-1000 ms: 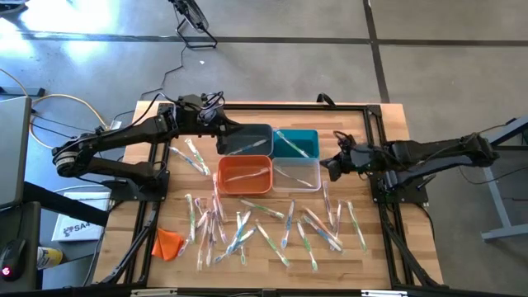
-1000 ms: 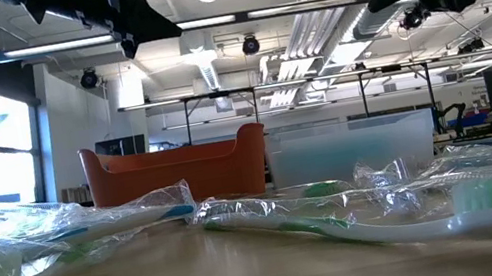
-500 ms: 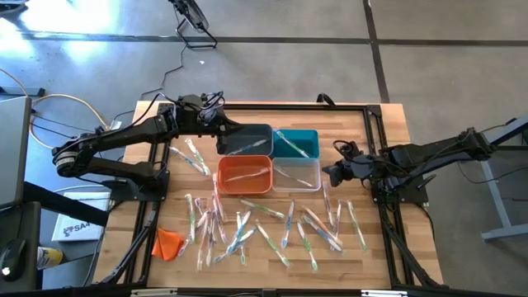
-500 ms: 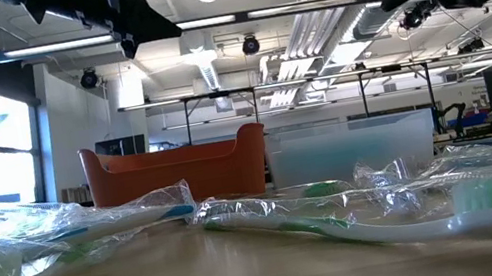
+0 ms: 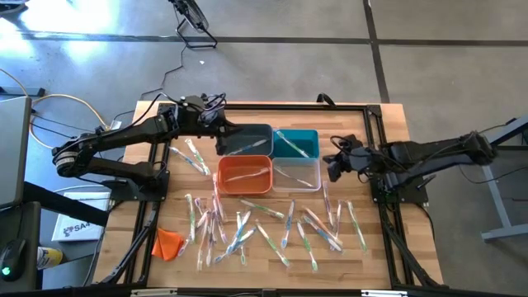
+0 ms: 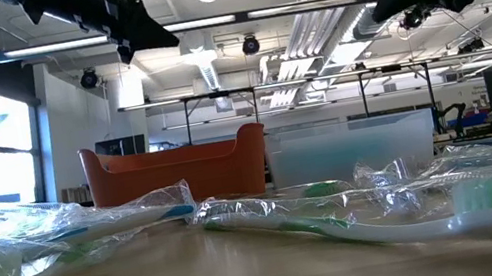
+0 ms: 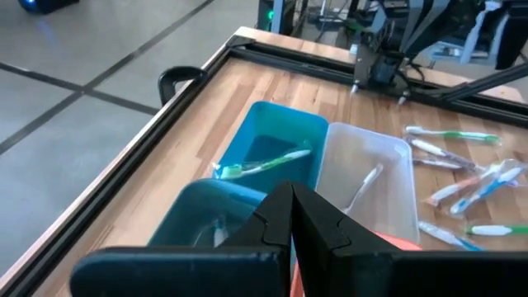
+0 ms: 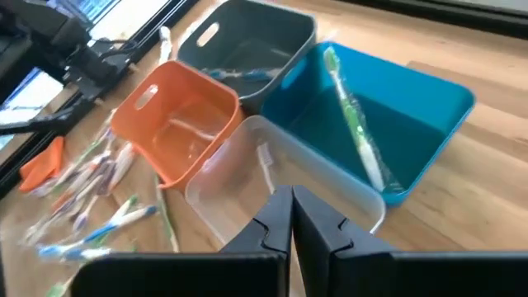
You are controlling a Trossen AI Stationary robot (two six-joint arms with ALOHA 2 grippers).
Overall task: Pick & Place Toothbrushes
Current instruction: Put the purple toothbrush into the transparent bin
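Note:
Many wrapped toothbrushes (image 5: 247, 227) lie scattered on the near half of the wooden table (image 5: 379, 124), and a few more (image 5: 191, 157) lie left of the bins. One green toothbrush (image 8: 351, 124) lies in the teal bin (image 5: 297, 142), one white toothbrush (image 7: 363, 183) in the clear bin (image 5: 297, 173), and one toothbrush (image 8: 243, 73) in the dark grey bin (image 5: 247, 139). My left gripper (image 5: 221, 132) hangs shut above the grey bin's left end and holds nothing. My right gripper (image 5: 332, 167) hangs shut, high to the right of the clear bin, and is also empty.
The orange bin (image 5: 244, 173) stands in front of the grey one, and the four bins form a block at the table's middle. An orange cloth lump (image 5: 168, 242) lies at the near left corner. A black frame (image 5: 371, 111) runs along the table's edges.
My right gripper has dipped slightly toward the near edge and come back, rolling a little at the wrist. It stays shut and empty. Nothing on the table has moved.

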